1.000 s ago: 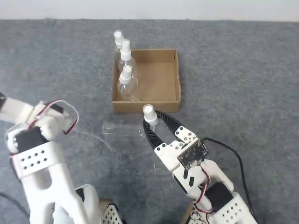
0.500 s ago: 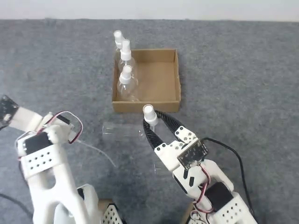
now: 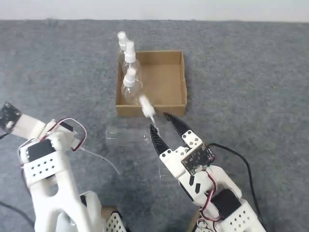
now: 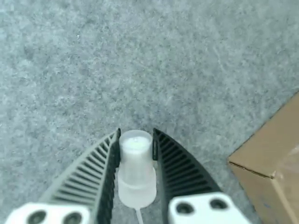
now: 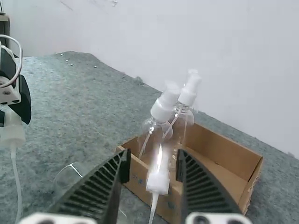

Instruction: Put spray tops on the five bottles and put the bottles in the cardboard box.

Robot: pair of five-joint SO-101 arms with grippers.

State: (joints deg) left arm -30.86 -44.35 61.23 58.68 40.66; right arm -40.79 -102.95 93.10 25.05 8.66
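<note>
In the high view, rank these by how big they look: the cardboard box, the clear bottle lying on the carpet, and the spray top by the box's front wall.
1. cardboard box
2. lying bottle
3. spray top, blurred but clearly the smallest

The left gripper (image 4: 136,135) clamps a white spray top (image 4: 136,175) between its two black ribbed fingers (image 4: 96,170), which press against either side of the cap. Taking the fingertips as pointing to twelve o'clock, a thin dip tube (image 4: 139,215) leaves the cap towards six o'clock. A corner of the cardboard box (image 4: 266,163) sits at about three o'clock, apart from the gripper, on grey carpet (image 4: 140,56)
</note>
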